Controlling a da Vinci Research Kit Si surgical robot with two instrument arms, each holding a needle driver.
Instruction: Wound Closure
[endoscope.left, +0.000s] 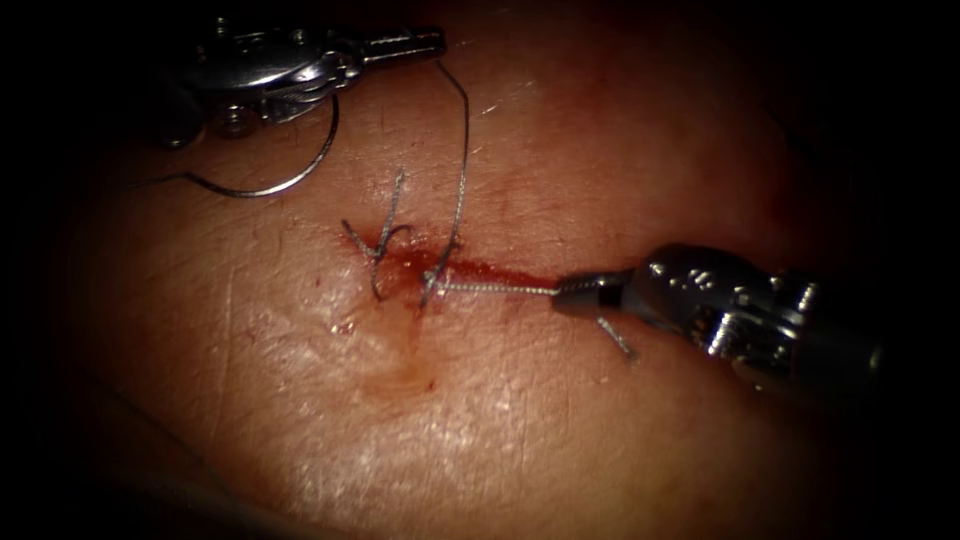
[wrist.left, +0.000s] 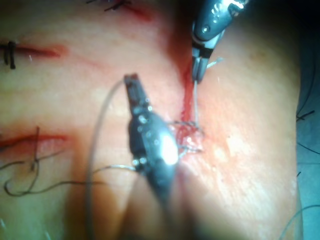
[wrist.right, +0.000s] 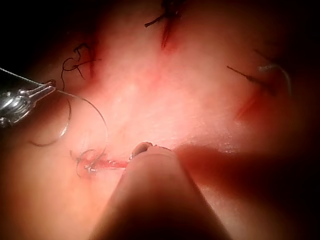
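Left tool (endoscope.left: 425, 45) gripping thread (endoscope.left: 460, 170), right tool (endoscope.left: 570, 298) gripping thread end

Open tissue (endoscope.left: 480, 440) below the cut (endoscope.left: 470, 272) — bare, room to pass. Above it: thread (endoscope.left: 460, 180) arcs up to left tool (endoscope.left: 425, 43), needle (endoscope.left: 285, 180) curves just under that tool. Rt tool (endoscope.left: 575, 295) sits on cut's rt end, thread taut to the knot (endoscope.left: 432, 285) — blocks that side.

Your two tools, the left tool (endoscope.left: 400, 45) and the right tool (endoscope.left: 580, 296), looked like shiny grey metal. The thread (endoscope.left: 460, 180) looked thin, dark and twisted. The tissue (endoscope.left: 560, 430) looked wet, glossy and finely wrinkled, and the red fluid (endoscope.left: 480, 270) shone.
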